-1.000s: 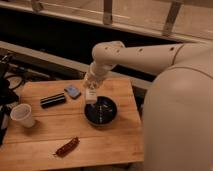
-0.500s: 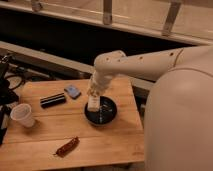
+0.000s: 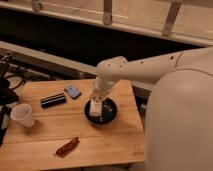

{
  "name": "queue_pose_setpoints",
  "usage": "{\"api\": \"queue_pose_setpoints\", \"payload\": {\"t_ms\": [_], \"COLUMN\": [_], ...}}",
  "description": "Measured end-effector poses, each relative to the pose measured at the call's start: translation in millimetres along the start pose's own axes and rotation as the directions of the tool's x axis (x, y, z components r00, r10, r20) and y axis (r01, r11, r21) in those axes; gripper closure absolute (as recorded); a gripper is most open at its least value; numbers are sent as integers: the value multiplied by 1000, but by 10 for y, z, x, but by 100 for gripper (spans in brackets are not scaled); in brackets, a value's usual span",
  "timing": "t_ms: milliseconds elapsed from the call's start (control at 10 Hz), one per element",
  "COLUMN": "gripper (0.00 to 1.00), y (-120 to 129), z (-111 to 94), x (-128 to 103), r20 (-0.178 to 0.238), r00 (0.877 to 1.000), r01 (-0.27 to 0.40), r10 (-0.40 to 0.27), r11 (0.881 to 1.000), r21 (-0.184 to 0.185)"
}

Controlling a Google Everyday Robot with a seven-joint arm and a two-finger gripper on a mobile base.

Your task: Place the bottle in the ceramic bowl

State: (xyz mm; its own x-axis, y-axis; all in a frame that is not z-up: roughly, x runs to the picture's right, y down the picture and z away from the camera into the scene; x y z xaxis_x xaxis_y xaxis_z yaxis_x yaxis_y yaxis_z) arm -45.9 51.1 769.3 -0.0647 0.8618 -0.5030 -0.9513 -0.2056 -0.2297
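The round black ceramic bowl (image 3: 101, 112) sits on the wooden table (image 3: 45, 132), right of centre. The small pale bottle (image 3: 96, 108) is inside the bowl's rim, standing roughly upright at its left side. My gripper (image 3: 98, 101) reaches down from the white arm and is right at the bottle's top, over the bowl. The arm covers the bowl's far edge.
A white paper cup (image 3: 22, 115) stands at the table's left edge. A black rectangular object (image 3: 53, 100) and a small blue object (image 3: 73, 91) lie at the back left. A reddish-brown snack wrapper (image 3: 66, 147) lies near the front. My white body fills the right side.
My gripper has lowered with the bottle from just above the bowl's left rim down into the bowl. The other objects have not moved.
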Motion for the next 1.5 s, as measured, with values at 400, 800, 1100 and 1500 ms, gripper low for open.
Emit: {"api": "queue_pose_setpoints", "payload": {"t_ms": [400, 800, 1100, 1500], "gripper": [100, 100, 100, 70], "y": [-8, -12, 8, 20], "z": [77, 151, 173, 183], "x": [26, 40, 51, 53], "r20": [-14, -33, -43, -46], "r00": [1000, 999, 999, 999], "r01": [10, 22, 27, 29], "r10": [-10, -22, -27, -29], "r11": [1000, 1000, 1000, 1000], "r21": [7, 0, -7, -9]}}
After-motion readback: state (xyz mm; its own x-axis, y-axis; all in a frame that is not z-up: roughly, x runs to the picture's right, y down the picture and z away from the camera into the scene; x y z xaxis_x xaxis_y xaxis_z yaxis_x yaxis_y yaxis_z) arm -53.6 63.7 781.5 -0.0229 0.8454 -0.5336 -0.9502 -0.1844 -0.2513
